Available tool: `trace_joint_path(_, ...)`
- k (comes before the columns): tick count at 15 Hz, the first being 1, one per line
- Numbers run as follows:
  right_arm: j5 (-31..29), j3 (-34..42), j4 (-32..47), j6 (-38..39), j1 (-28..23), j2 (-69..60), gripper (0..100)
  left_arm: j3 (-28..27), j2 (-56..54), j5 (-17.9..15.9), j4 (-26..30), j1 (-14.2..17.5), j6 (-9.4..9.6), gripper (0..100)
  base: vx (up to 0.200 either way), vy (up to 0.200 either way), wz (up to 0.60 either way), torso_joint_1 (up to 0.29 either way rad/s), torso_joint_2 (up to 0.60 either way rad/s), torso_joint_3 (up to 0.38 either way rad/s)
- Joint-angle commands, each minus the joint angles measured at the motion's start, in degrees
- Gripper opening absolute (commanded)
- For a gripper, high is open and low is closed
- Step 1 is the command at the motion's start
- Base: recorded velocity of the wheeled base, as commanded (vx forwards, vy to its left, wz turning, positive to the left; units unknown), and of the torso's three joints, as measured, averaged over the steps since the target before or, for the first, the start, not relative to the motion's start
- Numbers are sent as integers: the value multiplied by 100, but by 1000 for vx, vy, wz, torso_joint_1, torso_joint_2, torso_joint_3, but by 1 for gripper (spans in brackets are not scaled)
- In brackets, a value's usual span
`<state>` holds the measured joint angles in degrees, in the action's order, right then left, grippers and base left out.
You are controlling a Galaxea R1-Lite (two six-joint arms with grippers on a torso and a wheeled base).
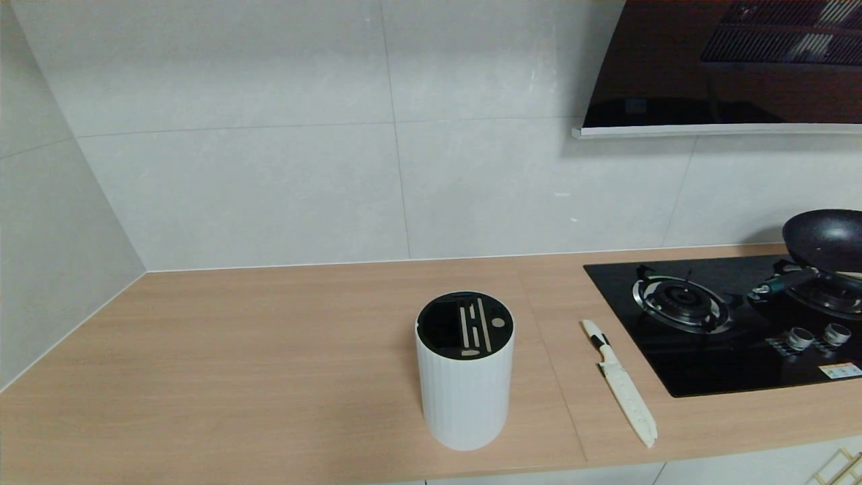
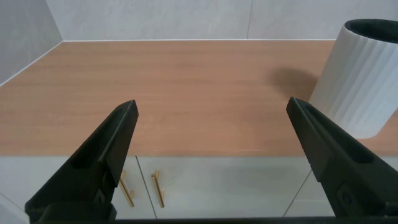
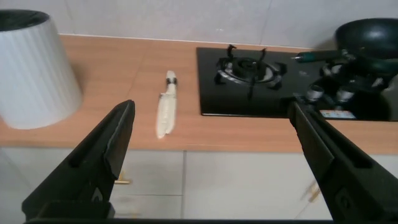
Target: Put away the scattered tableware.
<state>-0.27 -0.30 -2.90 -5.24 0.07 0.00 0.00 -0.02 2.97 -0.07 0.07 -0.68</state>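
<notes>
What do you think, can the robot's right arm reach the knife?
Probably yes. The right gripper is open and faces the knife, which lies flat on the counter between the white holder and the stove, with nothing lying across the way.

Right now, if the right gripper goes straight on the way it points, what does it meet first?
Probably bare counter by the hob corner. The right gripper is open; the knife lies just off that line, toward the holder. Depth is unclear, so it's a guess.
</notes>
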Motion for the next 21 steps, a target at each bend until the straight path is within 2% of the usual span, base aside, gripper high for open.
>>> trace_joint_path(1,44,-602,-17,58,28,123,100,0,2,1,-1,1,-2,100,0,0,0,0,0,0)
trace_joint_path(2,80,-752,150,50,54,378,100,0,2,1,-1,1,-2,100,0,0,0,0,0,0)
trace_joint_path(4,545,-884,255,50,54,1283,100,0,2,1,-1,1,-2,100,0,0,0,0,0,0)
trace_joint_path(7,862,-1270,229,50,72,3146,100,0,2,1,-1,1,-2,100,0,0,0,0,0,0)
trace_joint_path(8,897,-1437,246,50,160,3639,100,0,2,1,-1,1,-2,100,0,0,0,0,0,0)
trace_joint_path(10,888,-1789,220,58,705,4878,100,0,2,1,-1,1,-2,100,0,0,0,0,0,0)
trace_joint_path(12,879,-2220,123,67,880,6100,100,0,2,1,-1,1,-2,100,0,0,0,0,0,0)
trace_joint_path(14,879,-2430,-193,67,880,6873,100,0,2,1,-1,1,-2,100,0,0,0,0,0,0)
trace_joint_path(17,809,-2764,-1512,76,872,8877,100,0,2,1,-1,1,-2,100,0,0,0,0,0,0)
trace_joint_path(21,589,-3292,-2461,67,854,10450,100,0,2,1,-1,1,-2,100,0,0,0,0,0,0)
